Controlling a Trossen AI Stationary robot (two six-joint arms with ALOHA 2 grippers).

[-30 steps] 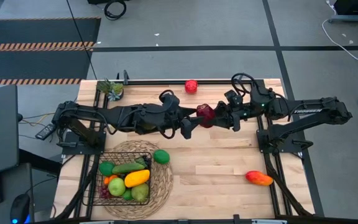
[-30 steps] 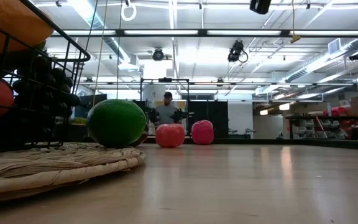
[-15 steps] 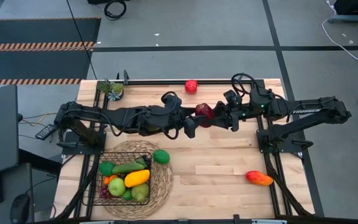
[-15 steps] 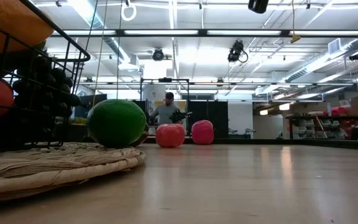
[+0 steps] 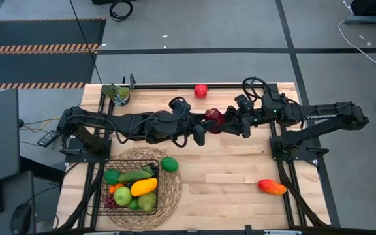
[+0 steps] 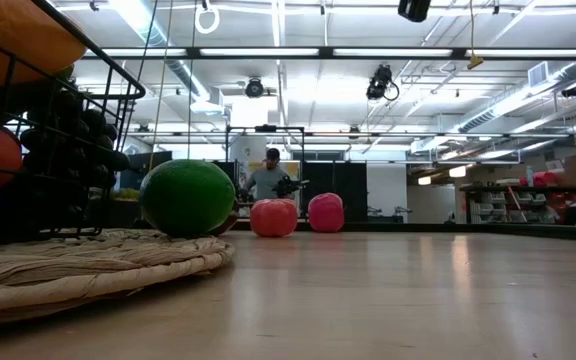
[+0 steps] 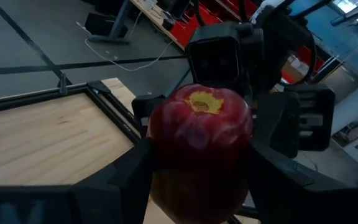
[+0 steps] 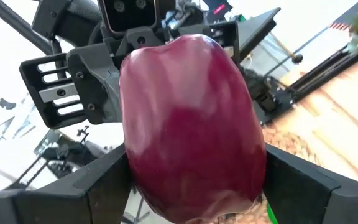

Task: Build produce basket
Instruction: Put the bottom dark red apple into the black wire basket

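Handover step, mid-air over the back middle of the tabletop point(image 5: 240, 186). A dark red apple point(image 5: 215, 118) sits between my two pincers, which meet nose to nose above the wood.

Left pincer point(image 5: 201, 132): in the left wrist view my two dark fingers point(image 7: 135, 174) flank the apple point(image 7: 201, 146) on both sides and look to be touching it. I judge they are closing in on it; I can't tell for sure that the grip is firm.

Right pincer point(image 5: 227, 123): in the right wrist view the apple point(image 8: 191, 124) fills the gap between my fingers point(image 8: 104, 180). They stand wide and may be letting go; whether they have actually let go, I can't tell.

So the apple is between both sets of jaws at once, lifted clear of the tabletop.

The basket point(image 5: 130, 189) sits at the front left on a woven mat point(image 5: 172, 189), already holding several pieces of produce. A green lime point(image 5: 169, 164) lies on the mat just beside the basket. Another red apple point(image 5: 201, 90) lies at the back edge, and a mango point(image 5: 272, 187) at the front right, well apart.

Next move, as I judge it: left clamps fully, right opens and backs off, then left carries the apple to the basket. Risk: a drop if the right frees it before the left has it.
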